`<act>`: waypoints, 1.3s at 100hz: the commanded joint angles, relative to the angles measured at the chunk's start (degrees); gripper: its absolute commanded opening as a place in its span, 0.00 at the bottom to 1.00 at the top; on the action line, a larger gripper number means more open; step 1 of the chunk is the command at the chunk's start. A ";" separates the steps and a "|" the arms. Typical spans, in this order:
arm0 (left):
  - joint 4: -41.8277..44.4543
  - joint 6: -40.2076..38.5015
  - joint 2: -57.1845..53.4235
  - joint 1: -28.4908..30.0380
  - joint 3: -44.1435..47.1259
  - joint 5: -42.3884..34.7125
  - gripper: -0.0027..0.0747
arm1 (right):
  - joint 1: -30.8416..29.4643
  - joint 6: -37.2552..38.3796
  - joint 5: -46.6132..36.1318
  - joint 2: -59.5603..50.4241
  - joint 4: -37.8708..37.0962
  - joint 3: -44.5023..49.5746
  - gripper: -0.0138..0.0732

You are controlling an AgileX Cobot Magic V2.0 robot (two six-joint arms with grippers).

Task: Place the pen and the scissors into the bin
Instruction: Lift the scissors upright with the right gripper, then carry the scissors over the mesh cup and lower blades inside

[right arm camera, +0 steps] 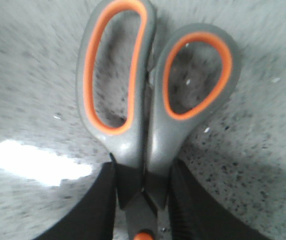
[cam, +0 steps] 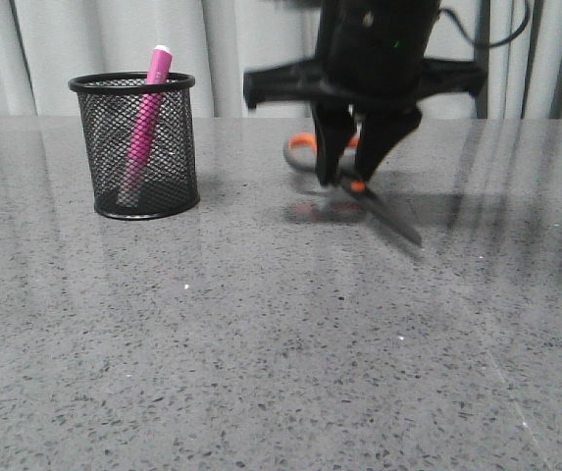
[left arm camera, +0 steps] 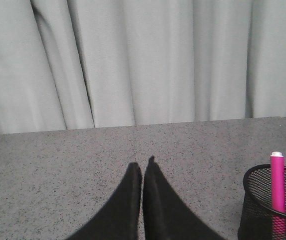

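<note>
Fingers [right arm camera: 180, 210] of the right hand [cam: 359, 162] are clamped on the scissors [right arm camera: 147, 115] at the neck, just by the orange pivot dot, with the orange-lined loops on the far side of the grip and the dark blades slanting down toward the bench [cam: 261, 373]. From the front view the blade tip looks at or just above the surface; blur keeps me from telling which. The left hand [left arm camera: 143, 172] hangs over bare bench with its fingers pressed together on nothing, the bin [cam: 135, 147] near it. The pen [cam: 146, 123] already stands leaning inside the bin, its pale cap above the rim. So the scissors step is in hand, probably at the lift. Next they must be carried across to the bin, well apart to the robot's left, and lowered blades first beside the pen without tipping the light cup.
</note>
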 commanded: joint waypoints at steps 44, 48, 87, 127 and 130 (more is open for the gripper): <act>-0.80 -0.73 -0.14 0.13 -1.47 -4.27 0.01 | -0.04 1.86 -59.38 -19.02 -1.24 18.39 0.07; -0.80 -0.73 -0.14 0.13 -1.47 -4.27 0.01 | 0.08 1.86 -62.35 -18.41 -1.24 18.39 0.07; -0.80 -0.73 -0.14 0.13 -1.47 -4.27 0.01 | 0.44 1.86 -98.55 -6.93 -8.18 17.46 0.07; -0.80 -0.73 -0.14 0.13 -1.47 -4.27 0.01 | 0.44 0.05 -97.82 0.63 -9.43 10.93 0.07; -0.80 -0.73 -0.14 0.13 -1.47 -4.27 0.01 | 0.44 -0.38 -97.82 0.95 -9.43 10.73 0.07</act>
